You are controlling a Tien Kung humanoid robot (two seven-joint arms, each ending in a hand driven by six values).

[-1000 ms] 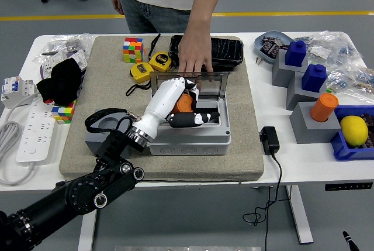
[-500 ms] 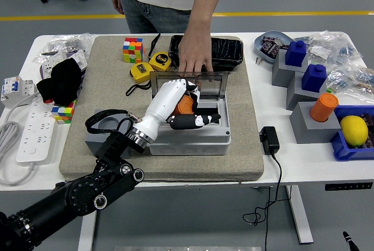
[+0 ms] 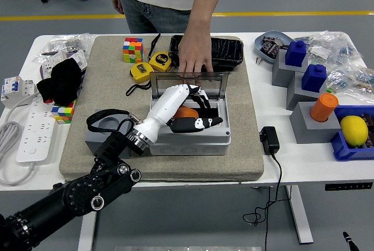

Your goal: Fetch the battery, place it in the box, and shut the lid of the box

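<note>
A: Letting go, I'd say. A second ago the left hand [image 3: 186, 106] held the battery [image 3: 186, 112] up over the box [image 3: 190, 138] with the fingers wrapped round it; now the wrist has shifted a little and the fingers have stretched forward and loosened, so the orange thing sits deeper in the box, at about 10 o'clock from the box's middle.

B: Released, then?

A: I judge it nearly so. The thumb and the dark fingertips still lie close over it, and I cannot tell whether they touch it. If it is down, only the lid [image 3: 190, 81] remains.

B: And the lid?

A: Standing open at the box's 12 o'clock edge, unmoved through all three pictures, with a person's hand [image 3: 195, 58] resting on its top rim, fingers down. The right hand is out of view.

B: Materials?

A: The box is grey moulded plastic, square-cornered, with round knock-outs along its front wall. The lid is a clear pane in a grey frame, hinged at the back. The battery looks smooth, rounded and orange, mostly hidden. The hand has a glossy white shell with black finger segments. All of it sits on a coarse beige mat [image 3: 245, 145] over the white table [image 3: 304, 163].
</note>
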